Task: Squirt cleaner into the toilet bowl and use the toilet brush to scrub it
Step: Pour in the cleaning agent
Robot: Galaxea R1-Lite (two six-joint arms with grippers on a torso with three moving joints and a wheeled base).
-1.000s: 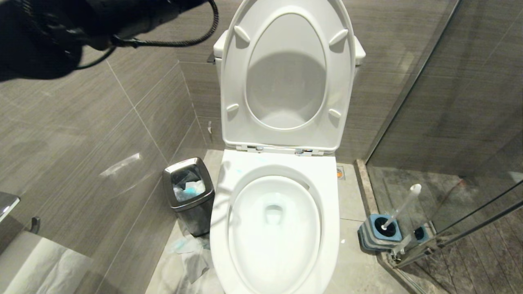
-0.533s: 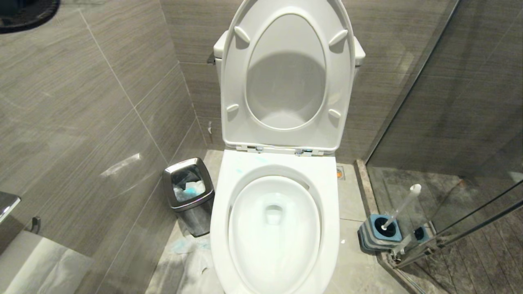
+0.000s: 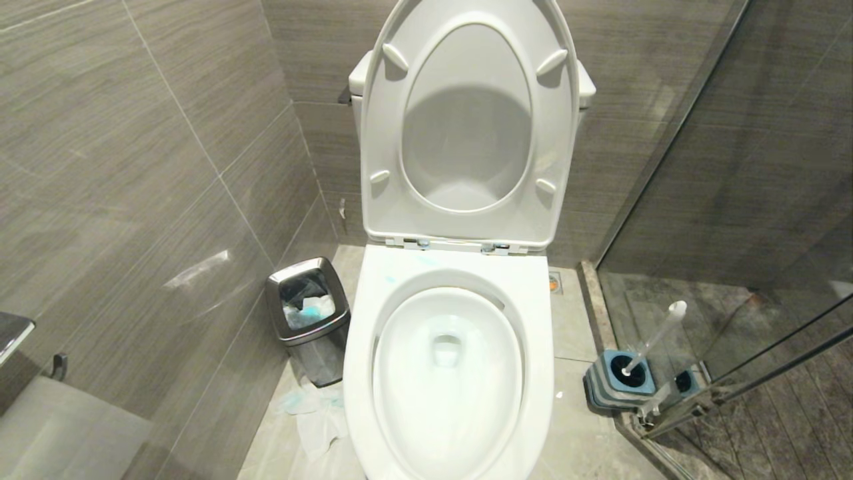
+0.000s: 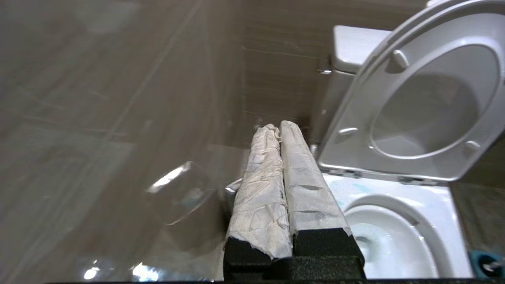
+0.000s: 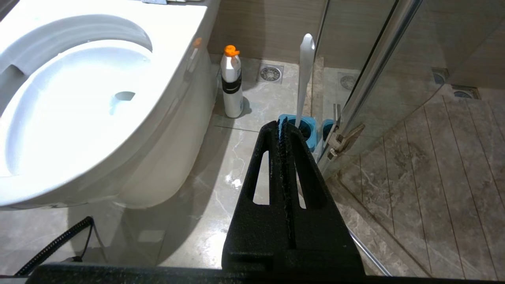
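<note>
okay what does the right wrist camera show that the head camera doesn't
Only the right wrist view shows the shut right claw and a white bottle with an orange cap standing on the floor beside the toilet. Only the head view shows the raised lid and the steel waste bin. Both show the toilet bowl and the toilet brush in its blue holder.

One toilet bowl (image 3: 543,313), one toilet brush (image 3: 656,337), one waste bin (image 3: 308,320), one bottle (image 5: 232,85)

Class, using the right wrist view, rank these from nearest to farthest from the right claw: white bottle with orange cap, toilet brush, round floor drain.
From the shut right claw:
1. toilet brush, just beyond the tips, in its blue holder.
2. white bottle, beside the toilet.
3. floor drain, farther back by the wall.
</note>
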